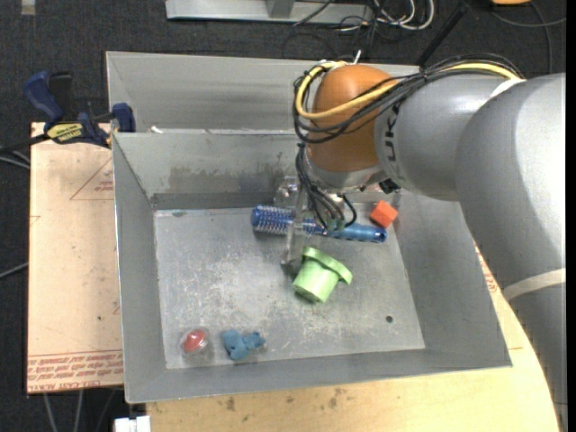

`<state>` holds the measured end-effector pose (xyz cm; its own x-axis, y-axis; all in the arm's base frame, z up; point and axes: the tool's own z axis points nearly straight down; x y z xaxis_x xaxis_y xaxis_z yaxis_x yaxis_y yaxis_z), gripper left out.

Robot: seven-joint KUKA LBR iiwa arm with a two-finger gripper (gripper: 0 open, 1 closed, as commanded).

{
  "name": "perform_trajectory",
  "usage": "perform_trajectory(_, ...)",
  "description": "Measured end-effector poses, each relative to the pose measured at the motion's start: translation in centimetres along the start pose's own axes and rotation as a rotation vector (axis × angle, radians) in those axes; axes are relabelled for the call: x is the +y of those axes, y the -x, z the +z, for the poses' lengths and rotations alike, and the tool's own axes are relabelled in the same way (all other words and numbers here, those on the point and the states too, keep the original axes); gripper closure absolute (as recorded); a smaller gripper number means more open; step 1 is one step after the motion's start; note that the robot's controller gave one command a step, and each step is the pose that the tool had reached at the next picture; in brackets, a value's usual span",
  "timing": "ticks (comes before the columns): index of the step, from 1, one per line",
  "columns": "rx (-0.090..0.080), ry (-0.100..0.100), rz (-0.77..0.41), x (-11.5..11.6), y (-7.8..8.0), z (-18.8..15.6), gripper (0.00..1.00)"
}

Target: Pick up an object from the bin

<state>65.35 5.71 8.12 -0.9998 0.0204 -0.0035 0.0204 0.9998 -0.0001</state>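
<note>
Your gripper (297,246) stands low at the middle of the blue brush (270,220), probably because its thin handle suits a pinch. You cannot tell whether it is released or clenched. The green cap (317,279) lies just beside it and could get nudged.

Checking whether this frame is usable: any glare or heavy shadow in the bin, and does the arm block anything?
Camera view: even light, no strong glare on the grey metal bin floor; only a soft shadow beside the green flanged plastic cylinder; the gripper and its cables cover the middle of the blue bristled brush; a highlight sits on the arm's orange cover.
</note>
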Motion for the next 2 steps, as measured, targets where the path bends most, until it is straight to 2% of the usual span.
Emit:
perform_trajectory(1, 0.002, 0.002, -0.001, 0.2, -0.1, -0.3, 1.0)
perform_trajectory(2, -0.007, 0.004, -0.038, 4.4, -0.9, -16.3, 1.0)
